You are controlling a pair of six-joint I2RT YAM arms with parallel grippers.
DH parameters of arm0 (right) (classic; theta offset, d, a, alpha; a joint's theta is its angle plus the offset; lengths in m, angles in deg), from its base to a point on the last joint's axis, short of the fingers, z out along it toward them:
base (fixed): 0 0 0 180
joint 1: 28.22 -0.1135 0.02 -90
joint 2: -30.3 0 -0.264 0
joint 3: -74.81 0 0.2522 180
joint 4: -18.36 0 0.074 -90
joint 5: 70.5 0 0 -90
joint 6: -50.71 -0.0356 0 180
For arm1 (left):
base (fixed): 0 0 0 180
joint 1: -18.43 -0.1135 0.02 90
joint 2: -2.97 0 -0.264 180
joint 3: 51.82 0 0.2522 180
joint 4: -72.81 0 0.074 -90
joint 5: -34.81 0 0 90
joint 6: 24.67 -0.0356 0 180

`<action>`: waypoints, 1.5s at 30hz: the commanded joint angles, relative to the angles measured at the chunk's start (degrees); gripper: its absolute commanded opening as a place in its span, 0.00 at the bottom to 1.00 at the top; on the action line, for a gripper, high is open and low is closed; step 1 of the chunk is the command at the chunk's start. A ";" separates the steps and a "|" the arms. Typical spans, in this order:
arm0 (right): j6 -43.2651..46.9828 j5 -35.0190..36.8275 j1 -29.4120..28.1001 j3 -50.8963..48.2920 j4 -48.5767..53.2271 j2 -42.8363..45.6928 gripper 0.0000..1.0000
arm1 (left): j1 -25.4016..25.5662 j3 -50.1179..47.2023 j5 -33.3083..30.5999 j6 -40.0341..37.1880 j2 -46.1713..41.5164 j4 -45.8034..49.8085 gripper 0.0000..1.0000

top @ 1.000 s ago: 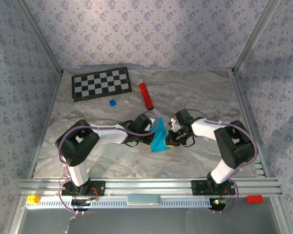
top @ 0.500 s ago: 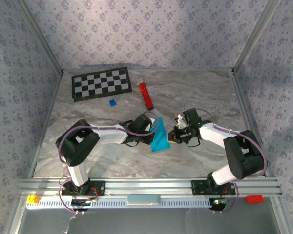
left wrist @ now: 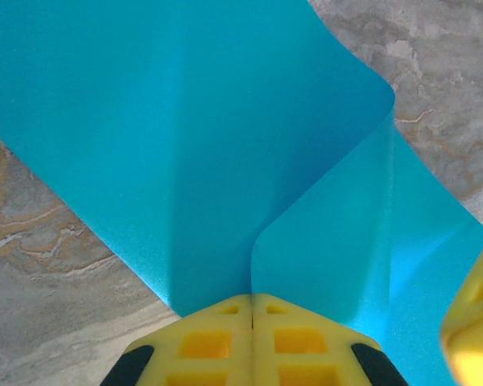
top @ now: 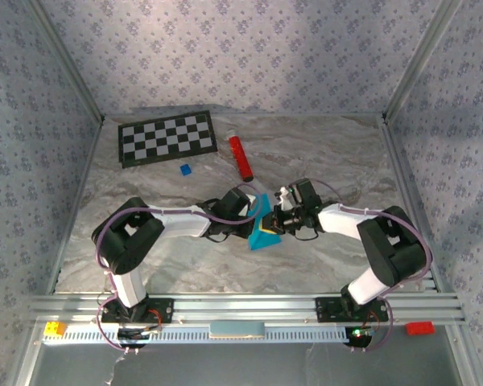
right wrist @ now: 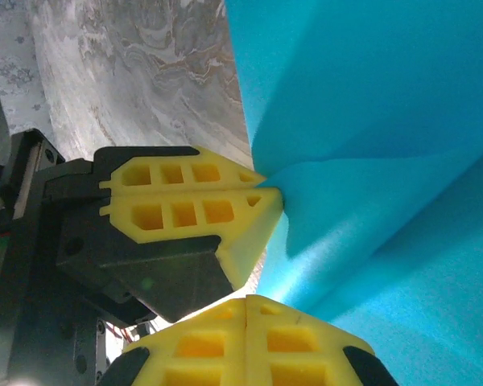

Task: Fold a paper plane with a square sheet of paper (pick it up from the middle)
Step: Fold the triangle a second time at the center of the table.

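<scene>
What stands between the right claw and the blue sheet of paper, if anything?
Nothing visible does. The shut right claw sits right against the square sheet of paper, close beside the left claw, which pinches a folded part of it.

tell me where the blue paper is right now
In the top view the square sheet of paper is mid-table, partly folded, between the two grippers: pinched by the left gripper, with the right gripper close on its other side.
</scene>
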 commanded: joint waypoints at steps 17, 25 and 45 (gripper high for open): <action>-3.47 0.66 -1.76 -1.84 -6.17 -6.40 0.00 | -0.04 -0.19 -0.02 -0.09 0.51 1.13 0.00; -5.22 1.66 -1.00 -5.76 -10.39 -7.74 0.00 | 0.01 -0.08 0.05 -0.54 0.68 1.56 0.00; -3.22 6.71 2.87 -2.06 -3.67 -7.73 0.00 | -0.01 0.39 -0.03 -1.06 0.86 2.45 0.00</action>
